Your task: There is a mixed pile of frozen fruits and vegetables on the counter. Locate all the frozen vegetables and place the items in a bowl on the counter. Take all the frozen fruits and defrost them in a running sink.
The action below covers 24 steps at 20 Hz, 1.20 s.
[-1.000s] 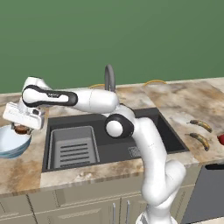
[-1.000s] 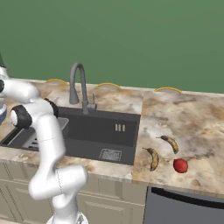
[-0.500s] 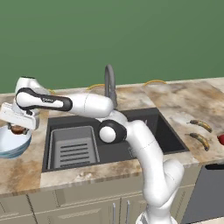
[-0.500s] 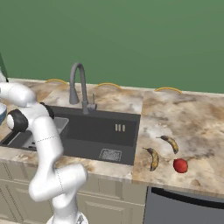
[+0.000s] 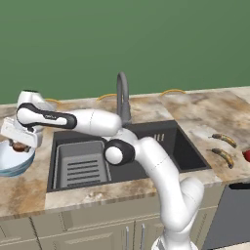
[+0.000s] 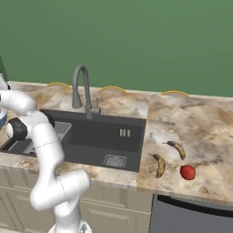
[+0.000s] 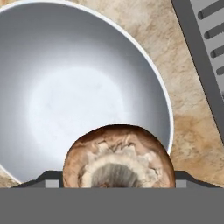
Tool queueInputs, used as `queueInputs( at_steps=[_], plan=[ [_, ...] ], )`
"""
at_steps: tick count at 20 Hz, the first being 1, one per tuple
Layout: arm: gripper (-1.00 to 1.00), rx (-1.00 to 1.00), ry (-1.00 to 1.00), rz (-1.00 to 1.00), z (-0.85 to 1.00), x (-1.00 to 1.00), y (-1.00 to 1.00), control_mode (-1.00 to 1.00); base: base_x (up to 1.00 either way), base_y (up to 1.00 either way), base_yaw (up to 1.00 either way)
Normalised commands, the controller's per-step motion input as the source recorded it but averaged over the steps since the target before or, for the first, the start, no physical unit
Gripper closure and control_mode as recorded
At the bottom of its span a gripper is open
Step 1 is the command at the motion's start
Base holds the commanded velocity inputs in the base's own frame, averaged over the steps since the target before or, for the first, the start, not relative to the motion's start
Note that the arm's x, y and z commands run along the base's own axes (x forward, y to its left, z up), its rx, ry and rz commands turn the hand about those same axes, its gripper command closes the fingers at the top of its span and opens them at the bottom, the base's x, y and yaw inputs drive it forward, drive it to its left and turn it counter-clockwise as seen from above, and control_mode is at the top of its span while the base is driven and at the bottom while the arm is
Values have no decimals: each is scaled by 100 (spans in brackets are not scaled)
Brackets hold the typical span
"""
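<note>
Hand [image 5: 20, 144] grasps a brown mushroom [image 7: 119, 156], held right over the bowl [image 5: 14, 161], just above its rim. Mushroom overlaps the near rim of the bowl in the hand view, w/ most of the whitish glossy inside bare beyond it. Cap is dark brown, rough pale underside facing the camera, much smaller than the bowl. Bowl is pale blue outside, standing on the worktop [image 5: 29, 193] near its left end, just beside the sink [image 5: 146, 156] edge; the slotted rack [image 5: 80, 163] lies in the sink's left part. Faucet [image 5: 122, 95] rises behind the basin. Right of the sink, well apart from the hand: two bananas [image 6: 159, 164] side by side and a red piece [image 6: 187, 172] near the front edge, w/ open worktop around them.
</note>
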Motion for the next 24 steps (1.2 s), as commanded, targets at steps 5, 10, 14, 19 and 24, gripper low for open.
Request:
queueInputs(
  at_steps=[5,10,14,19,24],
  plan=[
    [-100,0,0,-7,1,-20,-1,-100,0,0,0],
    [-100,0,-1,-6,1,-16,-14,-100,0,0,0],
    [-100,0,-1,-3,0,-4,-6,-100,0,0,0],
    [-100,0,-1,-2,28,-8,-12,-100,0,0,0],
    [-100,-2,-14,1,27,-62,-76,-100,0,0,0]
  ],
)
